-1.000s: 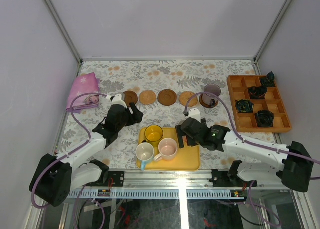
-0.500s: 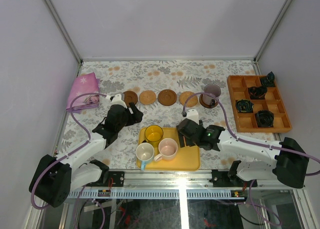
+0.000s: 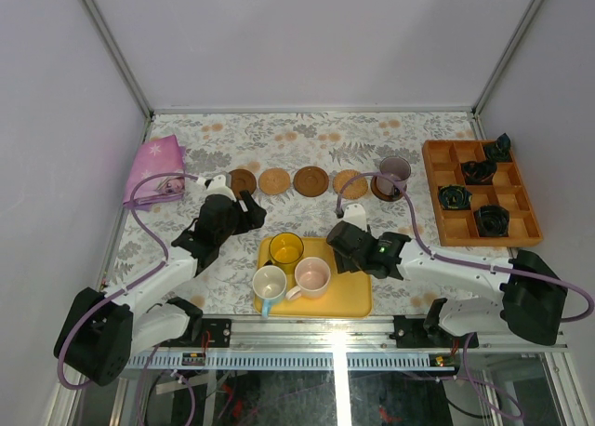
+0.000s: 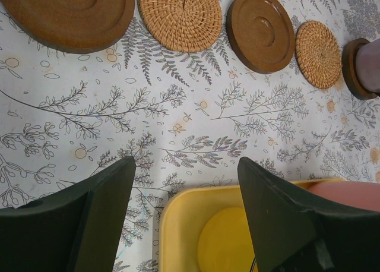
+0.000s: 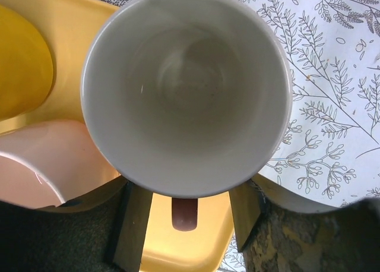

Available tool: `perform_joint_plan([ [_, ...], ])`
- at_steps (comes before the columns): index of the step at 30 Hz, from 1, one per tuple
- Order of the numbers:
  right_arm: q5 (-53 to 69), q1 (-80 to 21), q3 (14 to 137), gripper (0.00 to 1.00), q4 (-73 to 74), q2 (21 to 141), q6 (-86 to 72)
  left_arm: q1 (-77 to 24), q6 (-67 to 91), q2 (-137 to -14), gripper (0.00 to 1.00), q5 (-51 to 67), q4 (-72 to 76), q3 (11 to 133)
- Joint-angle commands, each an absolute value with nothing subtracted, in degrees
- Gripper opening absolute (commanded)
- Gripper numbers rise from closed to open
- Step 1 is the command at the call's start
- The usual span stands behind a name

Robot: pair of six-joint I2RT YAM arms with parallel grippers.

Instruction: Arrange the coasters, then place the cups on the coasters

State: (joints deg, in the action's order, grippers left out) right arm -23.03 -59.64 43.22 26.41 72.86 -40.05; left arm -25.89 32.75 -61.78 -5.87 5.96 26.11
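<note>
Black right fingers (image 5: 132, 227) straddle the handle of a pale cup (image 5: 187, 88) standing at the right edge of the yellow tray (image 5: 196, 248); I cannot tell whether they grip it or merely flank it. Left fingers (image 4: 89, 218) stand apart, empty, above the cloth between tray and coasters. Beyond, five coasters (image 3: 310, 180) lie in a row on the desk (image 3: 232, 138), the rightmost bearing a grey-purple cup (image 3: 393, 175). I judge the second cup's pick-up is in hand; the next move calls for firm closure, a straight lift, then carriage to the free tan coaster (image 3: 350, 182).
</note>
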Motion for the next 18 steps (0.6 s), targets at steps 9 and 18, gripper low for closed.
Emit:
perform_joint_plan([
  [9,-25.7,-60.1,45.3,0.04,26.2,74.3,-39.9,-26.2,32.4,-61.1,0.7,-7.4,6.9,25.2],
  [18,-29.9,-60.1,47.0,0.0,25.0,72.8,-38.5,-26.3,32.5,-60.4,0.7,-7.5,6.8,25.1],
])
